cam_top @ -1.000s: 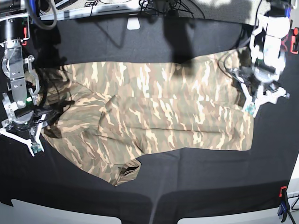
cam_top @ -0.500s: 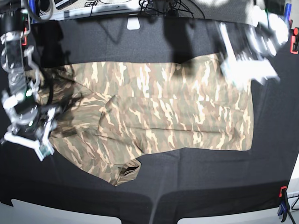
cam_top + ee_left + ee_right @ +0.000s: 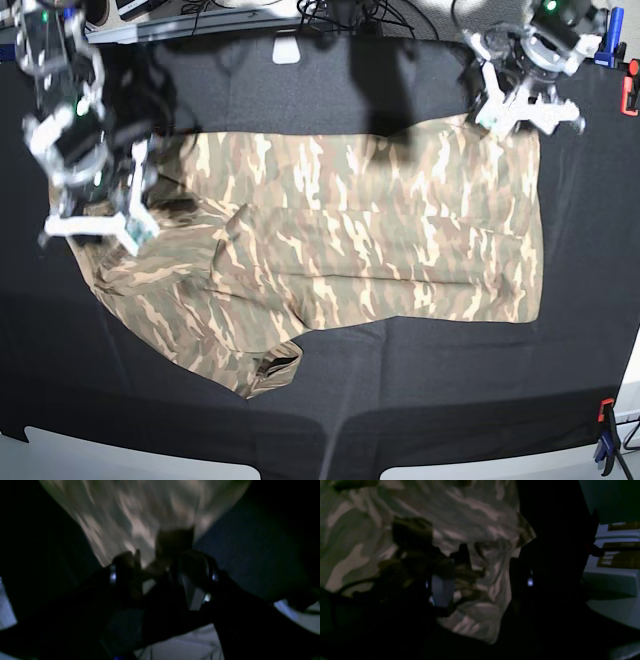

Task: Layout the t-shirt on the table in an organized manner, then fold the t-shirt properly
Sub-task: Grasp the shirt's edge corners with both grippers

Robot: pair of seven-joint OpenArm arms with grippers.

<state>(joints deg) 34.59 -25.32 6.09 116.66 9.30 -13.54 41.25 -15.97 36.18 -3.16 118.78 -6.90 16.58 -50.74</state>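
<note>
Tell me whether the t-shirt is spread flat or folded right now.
Mostly spread, not folded: the t-shirt lies open across the table, though its end near the right gripper is bunched, with one corner curled under.

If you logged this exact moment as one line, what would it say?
stage: layout | t-shirt: mostly spread on table, one end bunched | left gripper: open, over shirt's far corner | right gripper: open, over other end

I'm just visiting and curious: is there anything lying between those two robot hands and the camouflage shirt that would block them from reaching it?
Nothing visible does. The t-shirt lies spread on the table with nothing on top of it. The left hand hangs open over its far corner, and the right hand hangs open over its other end.
</note>
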